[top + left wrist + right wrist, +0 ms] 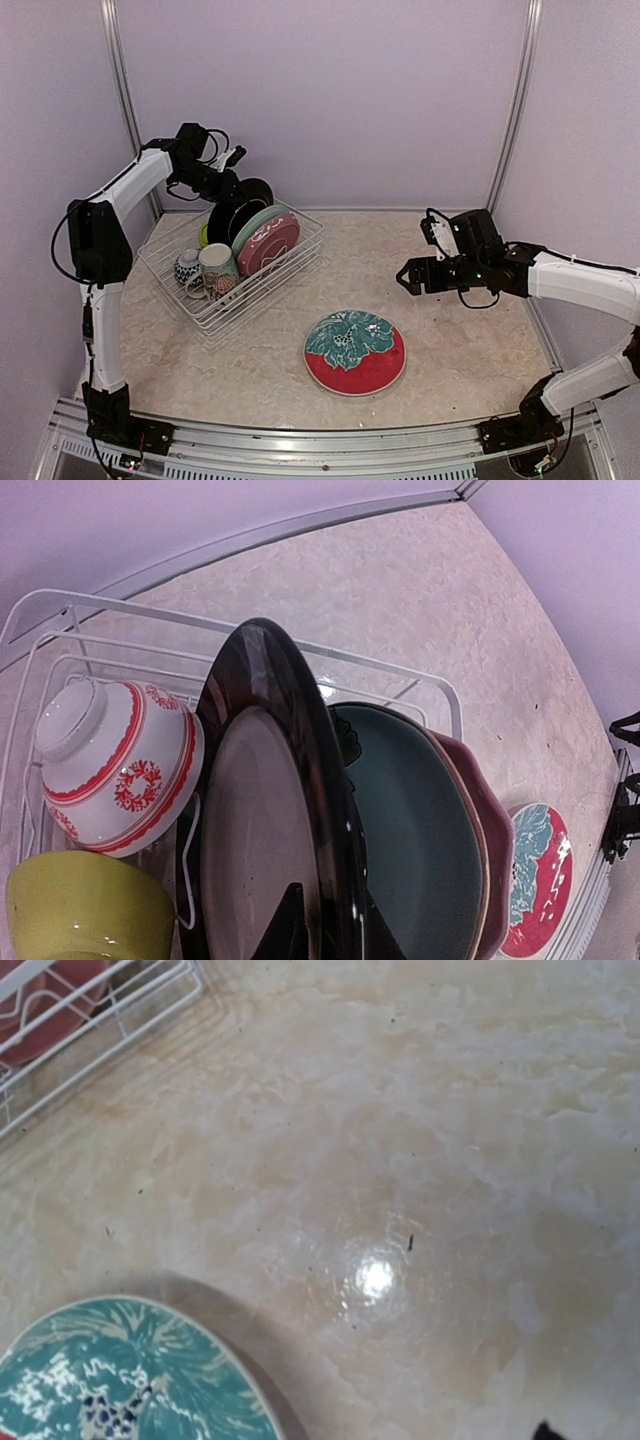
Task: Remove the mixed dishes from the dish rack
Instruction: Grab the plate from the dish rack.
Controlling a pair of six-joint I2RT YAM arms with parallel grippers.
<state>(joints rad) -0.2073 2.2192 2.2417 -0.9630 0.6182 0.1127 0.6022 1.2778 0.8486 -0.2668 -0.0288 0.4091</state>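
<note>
The white wire dish rack (290, 262) stands at the left. In it stand a black-rimmed plate (300, 770), a grey-green plate (425, 850) and a pink plate (268, 243). Beside them are a red-white bowl (115, 765), a lime green bowl (85, 905), a blue-white bowl (187, 266) and a cream mug (216, 266). My left gripper (330, 895) is above the rack, with one finger on each side of the black-rimmed plate's top rim and closed on it. The red floral plate (355, 352) lies flat on the table. My right gripper (408, 277) is open and empty, hovering to the right of it.
The rack's corner (100, 1010) and the floral plate's edge (120, 1380) show in the right wrist view, with bare marbled table between them. Purple walls close in the back and sides. A metal rail (300, 445) runs along the front edge.
</note>
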